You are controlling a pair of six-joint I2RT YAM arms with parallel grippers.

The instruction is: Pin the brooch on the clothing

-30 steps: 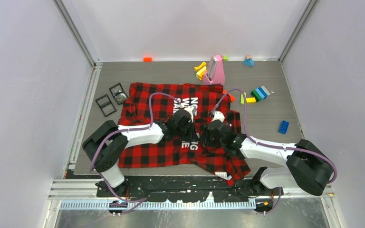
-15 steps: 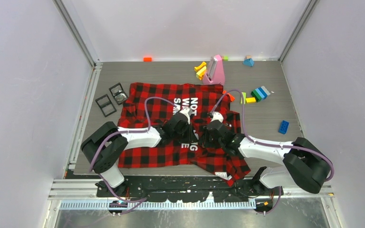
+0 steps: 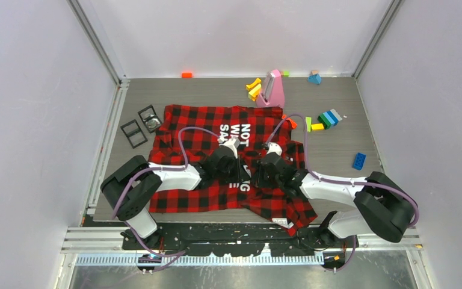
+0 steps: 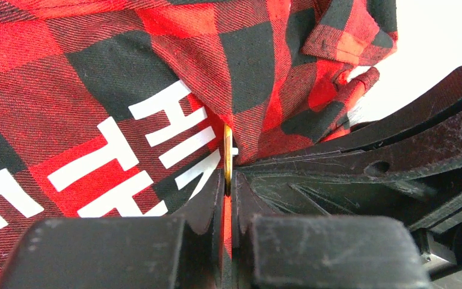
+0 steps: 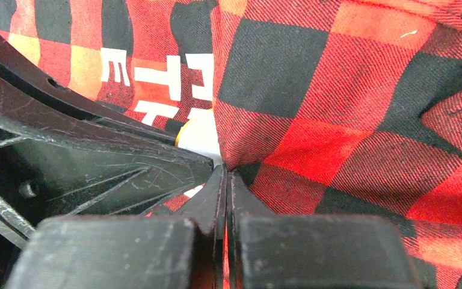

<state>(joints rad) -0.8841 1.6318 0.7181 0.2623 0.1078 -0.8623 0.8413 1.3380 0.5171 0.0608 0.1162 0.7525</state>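
two closed claws mid-pinning: left gripper (image 4: 227, 182) nips a thin gold brooch (image 4: 227, 150), right gripper (image 5: 225, 176) a fold of red-and-black check flannel shirt (image 5: 349, 102); next likely needs pushing the pin through.

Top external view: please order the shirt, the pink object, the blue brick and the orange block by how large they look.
1. shirt, by far the largest
2. pink object
3. blue brick
4. orange block, the smallest; it lies at the far edge, so distance may shrink it slightly
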